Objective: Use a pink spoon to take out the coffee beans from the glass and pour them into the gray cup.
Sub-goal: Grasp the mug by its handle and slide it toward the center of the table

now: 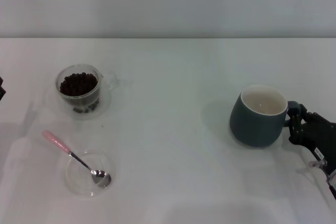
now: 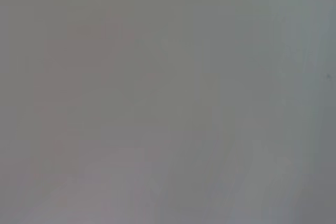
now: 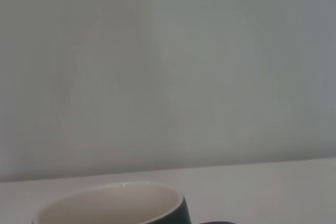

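Note:
The glass [image 1: 80,91] with a side handle stands at the left of the white table, holding the dark coffee beans [image 1: 78,83]. In front of it the pink spoon [image 1: 73,156] lies with its silver bowl inside a flat clear dish [image 1: 88,174] and its pink handle pointing back-left over the rim. The gray cup [image 1: 258,115], cream-white inside and with nothing in it, stands at the right; its rim [image 3: 113,203] also shows in the right wrist view. My right gripper [image 1: 298,121] is right at the cup's handle. Only a dark sliver of my left gripper [image 1: 1,87] shows at the left edge.
The white table [image 1: 168,129] runs back to a pale wall. Open tabletop separates the glass and dish on the left from the gray cup on the right. The left wrist view shows only a plain grey surface.

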You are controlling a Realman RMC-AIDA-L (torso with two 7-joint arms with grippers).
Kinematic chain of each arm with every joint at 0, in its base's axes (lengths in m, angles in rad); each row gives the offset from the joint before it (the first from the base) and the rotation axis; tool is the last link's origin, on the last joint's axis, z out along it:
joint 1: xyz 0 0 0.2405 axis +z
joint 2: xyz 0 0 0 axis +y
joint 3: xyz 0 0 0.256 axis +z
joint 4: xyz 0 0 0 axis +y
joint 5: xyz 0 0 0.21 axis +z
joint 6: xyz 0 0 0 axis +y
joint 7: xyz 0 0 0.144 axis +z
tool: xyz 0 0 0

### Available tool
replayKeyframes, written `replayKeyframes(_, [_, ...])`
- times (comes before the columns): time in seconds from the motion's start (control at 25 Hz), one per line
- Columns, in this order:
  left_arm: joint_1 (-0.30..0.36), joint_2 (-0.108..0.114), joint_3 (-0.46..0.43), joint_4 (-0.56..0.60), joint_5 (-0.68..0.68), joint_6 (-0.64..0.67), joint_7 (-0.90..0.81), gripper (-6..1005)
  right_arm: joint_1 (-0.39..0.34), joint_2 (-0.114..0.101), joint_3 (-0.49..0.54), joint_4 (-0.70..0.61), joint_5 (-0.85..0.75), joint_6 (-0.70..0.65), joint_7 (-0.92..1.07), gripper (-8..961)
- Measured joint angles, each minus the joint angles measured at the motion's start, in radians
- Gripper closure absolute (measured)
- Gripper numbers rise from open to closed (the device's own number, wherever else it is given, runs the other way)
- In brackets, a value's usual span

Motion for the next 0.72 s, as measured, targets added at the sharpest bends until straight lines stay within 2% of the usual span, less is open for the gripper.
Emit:
replayKeyframes(0.28, [0.008,0.000,0.000,0.000,-0.001,0.000,-0.039,105,0.013,0.004,0.001,-0.024,0.000,0.019,-0.006,809])
replayKeyframes(0.72, [0.013,0.004,0.002,0.000,0.001,0.009,-0.231,105,0.022,0.008,0.014,-0.054,0.000,0.022,-0.008,811])
